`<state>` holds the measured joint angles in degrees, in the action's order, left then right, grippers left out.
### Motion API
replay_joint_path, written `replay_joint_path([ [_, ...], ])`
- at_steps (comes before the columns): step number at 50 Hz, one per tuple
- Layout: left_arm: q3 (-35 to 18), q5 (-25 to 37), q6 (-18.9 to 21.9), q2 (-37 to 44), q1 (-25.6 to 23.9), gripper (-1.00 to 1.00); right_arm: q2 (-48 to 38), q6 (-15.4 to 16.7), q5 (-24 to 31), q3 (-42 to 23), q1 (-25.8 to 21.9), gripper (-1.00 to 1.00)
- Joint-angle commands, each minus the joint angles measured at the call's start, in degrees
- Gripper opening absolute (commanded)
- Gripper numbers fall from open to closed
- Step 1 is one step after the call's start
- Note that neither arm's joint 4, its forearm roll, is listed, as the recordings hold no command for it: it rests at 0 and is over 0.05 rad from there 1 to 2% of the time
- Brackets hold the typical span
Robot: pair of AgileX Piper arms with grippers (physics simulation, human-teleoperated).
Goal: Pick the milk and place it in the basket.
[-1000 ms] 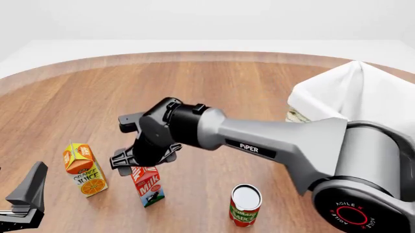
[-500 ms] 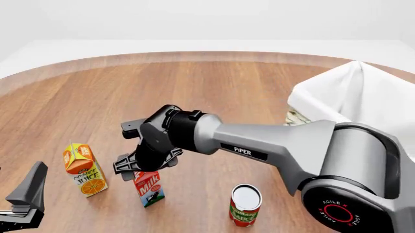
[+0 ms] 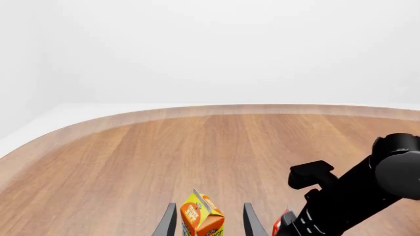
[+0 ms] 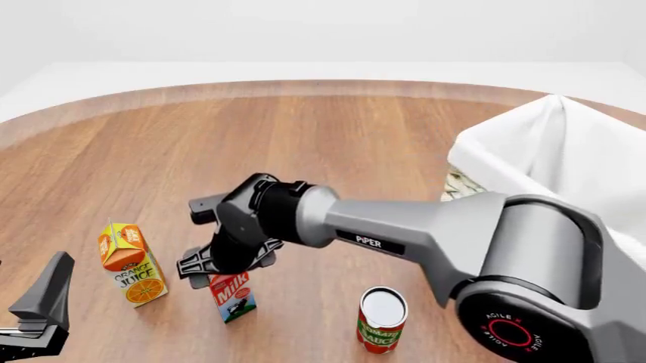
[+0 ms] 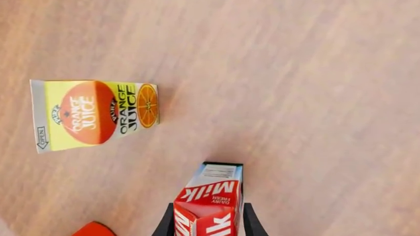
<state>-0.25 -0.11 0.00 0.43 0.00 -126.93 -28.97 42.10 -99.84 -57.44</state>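
Right gripper (image 5: 206, 223) directly above the milk (image 4: 231, 295), fingers apart, one on each side of the carton's gabled top, not visibly clamped. Milk upright on the table (image 4: 333, 136), between the juice (image 4: 131, 262) and the can (image 4: 382, 318). Basket (image 4: 550, 155) well apart, far right. Left gripper (image 3: 206, 226) spread, holding nothing.

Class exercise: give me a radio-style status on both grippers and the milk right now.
Right gripper open, fingers straddling the milk top. Left gripper open, idle near the juice carton. Milk upright on table, basket far right. Path clear.
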Motion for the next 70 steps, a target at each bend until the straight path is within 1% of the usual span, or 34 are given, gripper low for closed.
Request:
replay_joint_path([
  [1, 0.0, 0.0, 0.0, 0.0, 0.0, 1.00, -1.3, -0.4, -0.6, 0.0, -0.2, 1.00],
  [8, 0.0, 0.0, 0.0, 0.0, 0.0, 1.00, -1.7, -0.7, -1.1, 0.1, -0.6, 1.00],
  [9, 0.0, 0.0, 0.0, 0.0, 0.0, 1.00, -1.6, -0.9, -1.3, 0.3, -0.6, -1.00],
  [21, 0.0, 0.0, 0.0, 0.0, 0.0, 1.00, -0.2, -0.6, -1.6, 1.5, -0.6, -1.00],
  [28, 0.0, 0.0, 0.0, 0.0, 0.0, 1.00, 1.8, 0.4, -1.0, 2.4, 0.3, -1.00],
  [32, 0.0, 0.0, 0.0, 0.0, 0.0, 1.00, 3.9, 1.8, 0.1, 2.3, 1.1, -1.00],
  [33, 0.0, 0.0, 0.0, 0.0, 0.0, 1.00, 4.5, 2.8, 0.7, 1.6, 1.7, -1.00],
  [34, 0.0, 0.0, 0.0, 0.0, 0.0, 1.00, 4.8, 2.4, 0.9, 1.6, 1.5, -1.00],
  [41, 0.0, 0.0, 0.0, 0.0, 0.0, 1.00, 6.1, 4.2, 2.1, 0.6, 2.4, -1.00],
  [42, 0.0, 0.0, 0.0, 0.0, 0.0, 1.00, 6.2, 5.0, 2.6, 0.3, 3.1, -1.00],
  [44, 0.0, 0.0, 0.0, 0.0, 0.0, 1.00, 6.7, 5.3, 2.8, -0.1, 3.2, -1.00],
  [47, 0.0, 0.0, 0.0, 0.0, 0.0, 1.00, 7.5, 6.8, 3.6, -1.2, 4.1, -1.00],
  [49, 0.0, 0.0, 0.0, 0.0, 0.0, 1.00, 7.7, 6.8, 3.8, -1.4, 4.1, -1.00],
  [56, 0.0, 0.0, 0.0, 0.0, 0.0, 1.00, 9.7, 9.5, 5.4, -3.3, 6.8, -1.00],
  [58, 0.0, 0.0, 0.0, 0.0, 0.0, 1.00, 9.9, 9.5, 5.7, -3.6, 6.9, -1.00],
  [59, 0.0, 0.0, 0.0, 0.0, 0.0, 1.00, 10.6, 10.8, 5.7, -4.1, 7.9, -1.00],
  [61, 0.0, 0.0, 0.0, 0.0, 0.0, 1.00, 10.6, 10.4, 6.0, -4.3, 7.6, -1.00],
  [66, 0.0, 0.0, 0.0, 0.0, 0.0, 1.00, 12.1, 12.7, 7.0, -6.8, 9.2, -1.00],
  [67, 0.0, 0.0, 0.0, 0.0, 0.0, 1.00, 12.6, 13.6, 7.1, -7.5, 9.9, -1.00],
  [68, 0.0, 0.0, 0.0, 0.0, 0.0, 1.00, 12.7, 13.4, 7.4, -8.0, 9.7, -1.00],
  [70, 0.0, 0.0, 0.0, 0.0, 0.0, 1.00, 13.8, 14.1, 7.5, -9.1, 10.9, -1.00],
])
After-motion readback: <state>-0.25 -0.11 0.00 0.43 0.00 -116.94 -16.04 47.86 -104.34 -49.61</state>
